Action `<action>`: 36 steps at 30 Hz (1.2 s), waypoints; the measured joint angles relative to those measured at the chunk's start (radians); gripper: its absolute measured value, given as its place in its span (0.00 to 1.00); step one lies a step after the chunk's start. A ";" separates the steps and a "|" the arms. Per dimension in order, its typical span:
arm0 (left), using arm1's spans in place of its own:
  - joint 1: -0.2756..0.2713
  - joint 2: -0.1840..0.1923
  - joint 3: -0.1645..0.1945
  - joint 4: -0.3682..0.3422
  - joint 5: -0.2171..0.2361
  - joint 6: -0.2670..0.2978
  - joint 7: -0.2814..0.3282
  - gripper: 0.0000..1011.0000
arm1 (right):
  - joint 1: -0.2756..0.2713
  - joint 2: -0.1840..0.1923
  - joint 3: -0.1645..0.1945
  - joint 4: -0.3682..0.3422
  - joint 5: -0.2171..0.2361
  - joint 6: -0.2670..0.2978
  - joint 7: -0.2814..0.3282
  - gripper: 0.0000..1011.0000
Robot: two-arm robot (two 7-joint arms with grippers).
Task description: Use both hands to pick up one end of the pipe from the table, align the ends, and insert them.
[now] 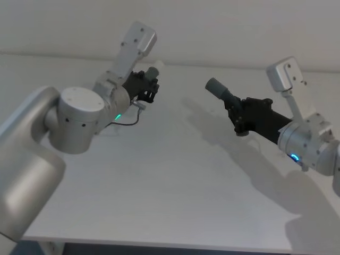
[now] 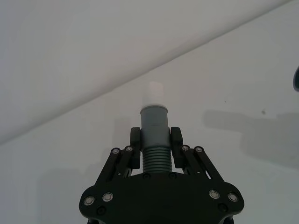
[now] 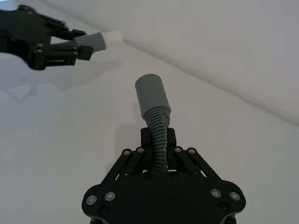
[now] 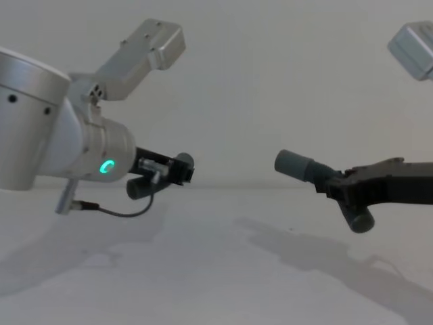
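the table (image 1: 159,212) spreads bare and white across the lower head view, and both pieces are held up off it; the left gripper (image 1: 150,89), in the upper left of the frame, is closed narrow on the tube (image 2: 154,123), its fingers (image 2: 135,139) pinching where the threaded part meets the smooth barrel; the right gripper (image 1: 240,116), right of centre, is clamped on the hose (image 3: 159,135), on the ribs just behind the collar (image 3: 150,93); the two ends are well apart across the middle of the frame and not yet lined up; the tip (image 2: 154,93) pokes clear beyond the left fingers; both pieces look like light plastic, little load for either arm; the tube should be stiff and point wherever the wrist points; the hose is likely bendy along its ribs, so a hold close behind the collar seems best to keep the mouth from wagging; the ribs probably give good bite, while the smooth collar and tip would slip more; the tip wants leaving free to enter the collar
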 joint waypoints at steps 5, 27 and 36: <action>-0.005 0.066 0.018 -0.021 0.012 -0.037 -0.075 0.37 | 0.011 0.052 -0.008 0.007 0.007 -0.071 0.079 0.17; -0.008 0.267 0.049 -0.052 0.015 -0.303 -0.367 0.37 | 0.082 0.208 -0.051 0.108 0.028 -0.359 0.368 0.16; -0.024 0.306 0.059 -0.032 -0.003 -0.429 -0.489 0.37 | 0.095 0.226 -0.056 0.128 0.017 -0.413 0.374 0.16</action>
